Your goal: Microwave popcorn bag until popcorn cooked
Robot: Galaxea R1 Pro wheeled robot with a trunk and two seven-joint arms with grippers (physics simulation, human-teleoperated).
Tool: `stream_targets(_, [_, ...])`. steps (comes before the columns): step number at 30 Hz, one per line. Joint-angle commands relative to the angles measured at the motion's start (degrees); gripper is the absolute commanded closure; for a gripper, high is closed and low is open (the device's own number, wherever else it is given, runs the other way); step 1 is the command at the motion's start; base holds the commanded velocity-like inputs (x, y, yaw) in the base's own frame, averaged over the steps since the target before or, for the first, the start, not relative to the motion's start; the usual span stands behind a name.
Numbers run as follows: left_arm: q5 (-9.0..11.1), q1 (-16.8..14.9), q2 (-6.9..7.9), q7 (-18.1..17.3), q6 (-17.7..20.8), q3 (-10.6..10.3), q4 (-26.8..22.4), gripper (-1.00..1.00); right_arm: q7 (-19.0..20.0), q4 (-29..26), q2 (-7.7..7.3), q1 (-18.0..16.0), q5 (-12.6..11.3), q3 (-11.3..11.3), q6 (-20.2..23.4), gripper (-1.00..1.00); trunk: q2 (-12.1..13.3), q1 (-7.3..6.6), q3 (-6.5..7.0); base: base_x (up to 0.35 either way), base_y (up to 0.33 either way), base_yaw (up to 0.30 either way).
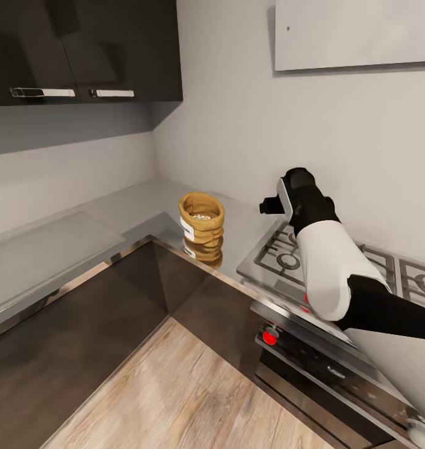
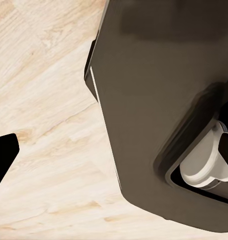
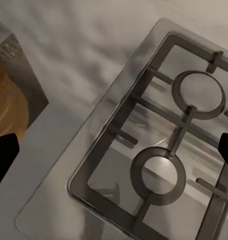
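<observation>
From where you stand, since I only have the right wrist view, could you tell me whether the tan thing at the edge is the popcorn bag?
Observer: Yes. In the head view the popcorn bag stands upright on the countertop at the corner.
Operator: Is it open?
Observer: Its rolled rim is open, with pale popcorn inside.
Operator: Where is my arm?
Observer: Over the gas hob, apart from the bag.

Popcorn bag (image 3: 6,107) cut off at right wrist view's edge, label print illegible
</observation>
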Motion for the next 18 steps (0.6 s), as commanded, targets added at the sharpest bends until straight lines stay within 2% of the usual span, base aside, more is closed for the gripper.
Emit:
stream_targets(1, [0.23,0.03,-0.02,0.17,-0.03,0.05,-0.08,-1.0,-0.45,-0.04,0.07,-0.05,-0.3,-0.3,0.09,-1.0,-0.04,0.01,-0.06,0.0,0.0,0.0])
stream_targets(6, [0.23,0.01,-0.02,0.17,-0.03,0.05,-0.08,-1.0,-0.45,-0.07,0.07,-0.05,-0.31,-0.35,0.09,-1.0,-0.04,0.01,-0.06,0.0,0.0,0.044])
stream_targets(18, [0.23,0.01,-0.02,0.17,-0.04,0.05,-0.08,-1.0,-0.43,-1.35,0.07,-0.05,-0.49,-0.41,0.09,-1.0,-0.04,0.01,-0.06,0.0,0.0,0.264])
